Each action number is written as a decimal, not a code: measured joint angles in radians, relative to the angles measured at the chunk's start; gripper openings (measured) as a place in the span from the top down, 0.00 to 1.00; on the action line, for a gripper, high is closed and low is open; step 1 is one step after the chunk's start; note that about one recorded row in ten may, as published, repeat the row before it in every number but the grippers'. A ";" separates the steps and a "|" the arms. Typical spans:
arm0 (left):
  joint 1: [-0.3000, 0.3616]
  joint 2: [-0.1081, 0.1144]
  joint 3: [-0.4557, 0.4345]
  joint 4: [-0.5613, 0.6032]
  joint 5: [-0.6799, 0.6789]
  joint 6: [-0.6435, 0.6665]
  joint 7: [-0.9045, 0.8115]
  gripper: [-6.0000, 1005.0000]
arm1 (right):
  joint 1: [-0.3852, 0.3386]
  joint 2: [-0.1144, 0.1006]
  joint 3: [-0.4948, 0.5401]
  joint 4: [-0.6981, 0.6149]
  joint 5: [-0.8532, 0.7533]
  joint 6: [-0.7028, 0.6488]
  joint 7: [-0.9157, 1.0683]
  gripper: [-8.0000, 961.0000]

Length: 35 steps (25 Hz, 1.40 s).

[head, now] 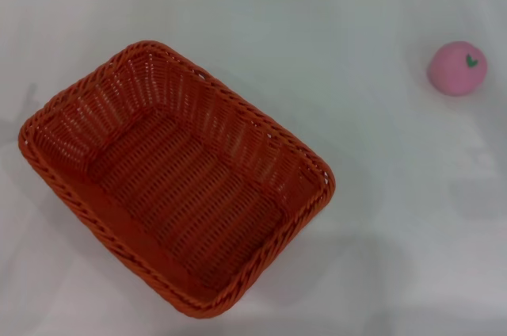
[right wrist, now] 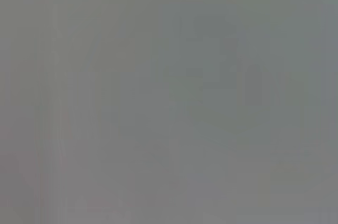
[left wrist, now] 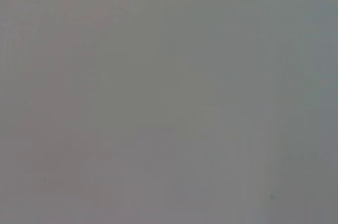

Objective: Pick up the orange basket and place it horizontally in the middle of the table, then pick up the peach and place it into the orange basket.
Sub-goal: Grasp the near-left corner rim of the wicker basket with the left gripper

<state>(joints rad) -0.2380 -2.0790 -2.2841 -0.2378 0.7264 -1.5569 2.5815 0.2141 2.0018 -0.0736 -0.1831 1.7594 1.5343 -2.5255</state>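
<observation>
Two task items sit before us on the plain white, smooth tabletop (head: 380, 217). We see the large rectangular orange-red woven wicker basket (head: 176, 177), w/ braided rim and sloping slatted sides, on the left half of the head view, turned diagonally: one short end points to the far left, the other to the near centre. It rests flat on its base, mouth up, nothing inside. Its near corner comes close to the table's front edge of the view.

We see the small round pink toy peach (head: 457, 68), w/ a tiny green leaf mark on top, at the far right of the table, well apart from the basket and resting directly on the white surface.

Neither arm nor gripper shows in the head view. Both wrist views give us only a flat grey field, no fingers, no objects, so we can't say how far either claw is open, but both have hold of nothing.
</observation>
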 joint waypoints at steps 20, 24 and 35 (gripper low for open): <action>-0.004 0.007 0.000 -0.018 0.004 0.049 -0.089 0.15 | 0.005 0.002 -0.002 0.002 0.000 0.000 0.000 0.09; 0.003 0.011 -0.001 -0.116 0.071 0.151 -0.228 0.15 | 0.007 0.002 -0.002 0.002 0.000 -0.004 -0.004 0.09; 0.001 0.031 -0.012 -0.600 0.691 0.441 -0.916 0.15 | 0.013 0.002 -0.002 0.000 0.000 -0.009 -0.004 0.09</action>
<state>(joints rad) -0.2369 -2.0477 -2.2963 -0.8377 1.4174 -1.1157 1.6659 0.2275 2.0034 -0.0751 -0.1835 1.7595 1.5248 -2.5294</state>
